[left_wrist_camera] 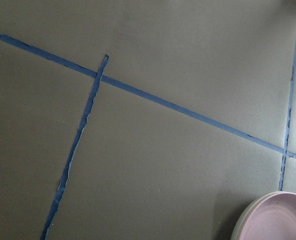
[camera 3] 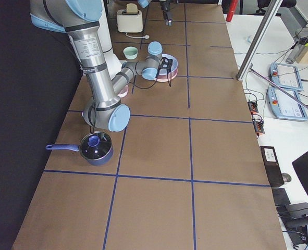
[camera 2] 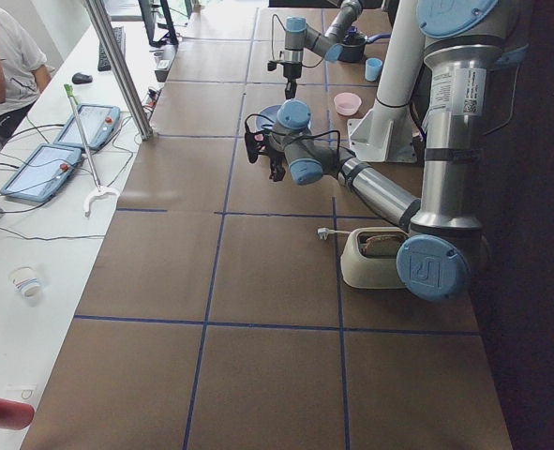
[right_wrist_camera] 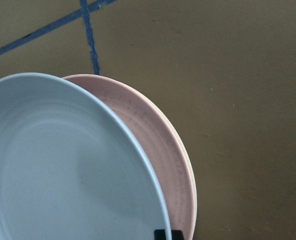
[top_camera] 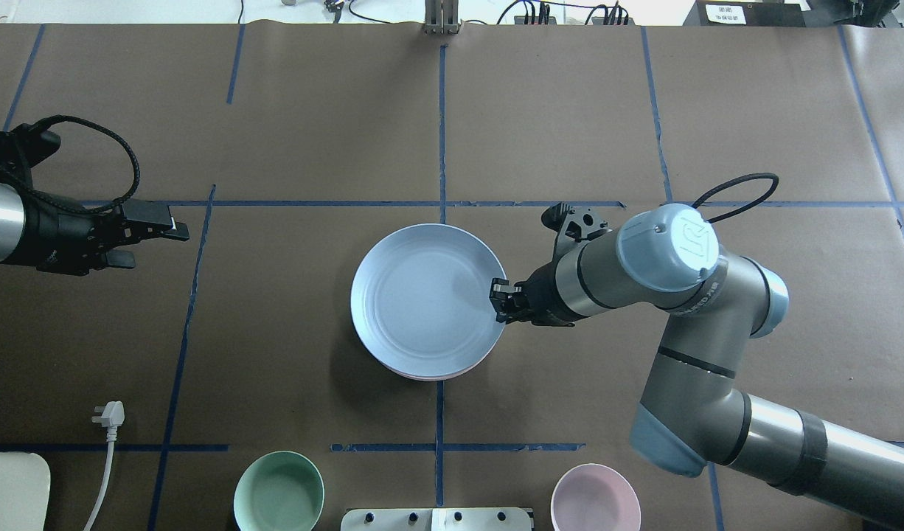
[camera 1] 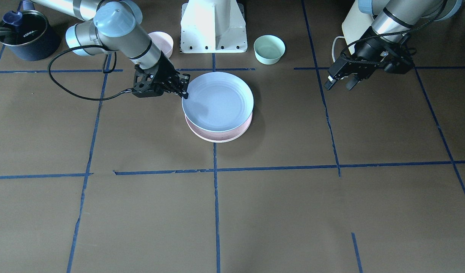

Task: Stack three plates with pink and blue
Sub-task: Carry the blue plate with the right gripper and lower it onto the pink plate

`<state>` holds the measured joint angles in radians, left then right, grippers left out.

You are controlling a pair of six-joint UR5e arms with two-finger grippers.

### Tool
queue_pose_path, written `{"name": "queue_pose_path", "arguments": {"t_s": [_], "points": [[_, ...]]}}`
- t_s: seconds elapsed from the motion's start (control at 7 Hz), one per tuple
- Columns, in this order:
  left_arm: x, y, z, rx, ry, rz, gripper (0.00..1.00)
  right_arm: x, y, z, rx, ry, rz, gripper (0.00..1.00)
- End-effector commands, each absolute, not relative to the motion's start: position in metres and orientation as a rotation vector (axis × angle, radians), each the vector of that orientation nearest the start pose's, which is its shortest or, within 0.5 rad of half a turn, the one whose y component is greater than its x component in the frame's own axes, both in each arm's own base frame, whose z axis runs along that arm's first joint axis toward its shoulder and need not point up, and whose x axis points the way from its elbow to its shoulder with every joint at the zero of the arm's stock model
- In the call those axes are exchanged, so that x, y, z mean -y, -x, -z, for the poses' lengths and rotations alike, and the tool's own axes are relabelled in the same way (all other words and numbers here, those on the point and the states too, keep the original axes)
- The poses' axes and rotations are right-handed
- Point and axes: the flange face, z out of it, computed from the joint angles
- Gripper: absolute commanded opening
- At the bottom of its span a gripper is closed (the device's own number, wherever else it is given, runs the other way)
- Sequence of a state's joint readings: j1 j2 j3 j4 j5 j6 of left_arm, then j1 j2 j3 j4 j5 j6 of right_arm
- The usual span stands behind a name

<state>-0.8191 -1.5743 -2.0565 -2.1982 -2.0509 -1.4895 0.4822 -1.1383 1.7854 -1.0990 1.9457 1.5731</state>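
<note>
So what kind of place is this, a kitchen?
Probably a robot lab, not a kitchen: the robot's right arm and left arm reach over a paper-covered table gridded with blue tape, and control tablets lie on a side bench.

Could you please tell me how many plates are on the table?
2: the blue plate sits over the pink plate at the table's centre; a third may be hidden underneath.

2 plates (camera 1: 217,100), 2 bowls (camera 1: 269,49), 1 saucepan (camera 1: 22,36)

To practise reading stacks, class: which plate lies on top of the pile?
The light blue plate, its rim pinched by the right gripper; the pink plate only peeks out beneath it.
</note>
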Motion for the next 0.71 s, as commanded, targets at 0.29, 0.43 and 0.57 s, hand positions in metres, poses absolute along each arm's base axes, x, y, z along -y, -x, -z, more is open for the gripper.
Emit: {"name": "queue_pose_path", "arguments": {"t_s": [0.29,0.43,0.57], "points": [[0.4045,-0.2582,-0.3495,-1.18,-0.095,0.384,1.0,0.3737,0.5159,-0.2665,1.105,0.062,-0.235,0.0],[0.4046,-0.2589,-0.3474,-1.183,-0.099,0.383,1.0,0.3737,0.5161,-0.2695,1.098,0.064,-0.234,0.01],[0.4044,-0.2587,-0.3481,-1.182,-0.099,0.383,1.0,0.3742,0.5152,-0.2714,1.095,0.064,-0.234,0.03]]}}
